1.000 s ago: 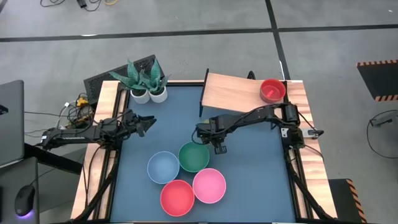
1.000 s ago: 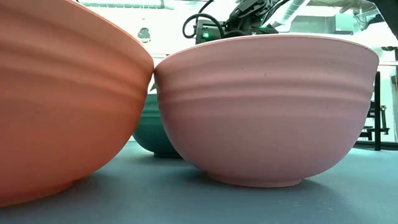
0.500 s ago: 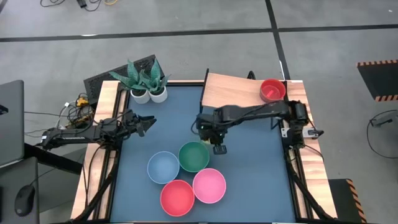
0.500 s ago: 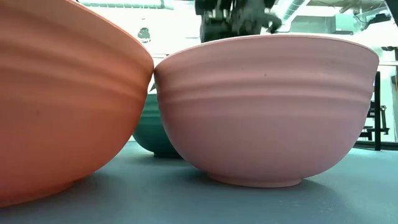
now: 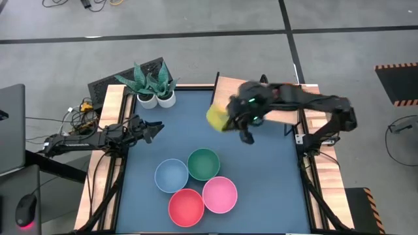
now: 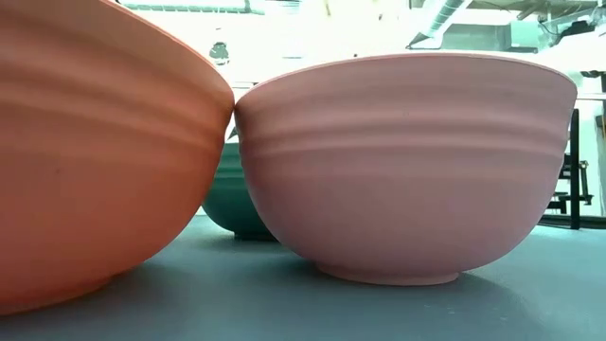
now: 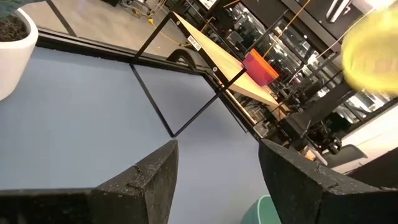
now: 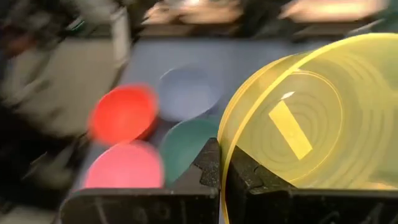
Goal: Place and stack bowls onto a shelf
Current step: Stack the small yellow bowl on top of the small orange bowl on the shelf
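The right hand [image 5: 236,124] pinches the rim of the yellow bowl [image 5: 217,117], aloft just off the shelf [image 5: 225,91] edge, at one o'clock from the green bowl [image 5: 204,164]. Best level it before lowering. The left hand [image 5: 151,130] waits at nine o'clock, fingers apart.

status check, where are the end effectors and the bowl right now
Right end effector shut on yellow bowl, held above the table beside the shelf. Left end effector open, waiting at table's left. Small red bowl on shelf; path looks clear.
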Action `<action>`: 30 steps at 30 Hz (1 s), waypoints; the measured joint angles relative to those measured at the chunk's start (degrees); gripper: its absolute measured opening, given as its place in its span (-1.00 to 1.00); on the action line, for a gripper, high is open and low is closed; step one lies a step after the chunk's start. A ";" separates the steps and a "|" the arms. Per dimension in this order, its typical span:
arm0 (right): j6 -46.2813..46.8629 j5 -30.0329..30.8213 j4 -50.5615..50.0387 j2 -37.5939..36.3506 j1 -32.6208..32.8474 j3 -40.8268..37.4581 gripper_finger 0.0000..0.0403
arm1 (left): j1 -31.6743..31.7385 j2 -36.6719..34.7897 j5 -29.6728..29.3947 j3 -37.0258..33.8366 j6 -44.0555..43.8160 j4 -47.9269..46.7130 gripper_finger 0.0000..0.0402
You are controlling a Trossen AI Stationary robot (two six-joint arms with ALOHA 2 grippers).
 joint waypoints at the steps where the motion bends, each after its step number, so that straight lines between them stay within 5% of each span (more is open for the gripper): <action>1: 0.38 4.03 -0.14 -1.45 0.02 0.34 -0.89 | -0.02 0.02 0.00 0.00 -0.02 0.00 0.04; 7: 7.15 33.29 -7.37 -8.19 -1.07 0.93 -0.89 | -0.02 0.00 -0.19 0.00 -0.46 0.00 0.04; 12: 21.27 45.83 -24.80 -9.71 -6.12 0.93 -0.89 | 0.00 0.01 -1.42 0.00 -0.52 0.04 0.04; 17: 33.45 46.05 -39.54 -8.10 -11.66 0.62 -0.89 | -0.02 0.00 -2.73 0.00 -0.55 0.09 0.04; 30: 29.22 38.98 -39.40 -2.18 -22.94 -1.13 -0.89 | -0.01 0.00 -4.31 0.00 -0.60 0.20 0.04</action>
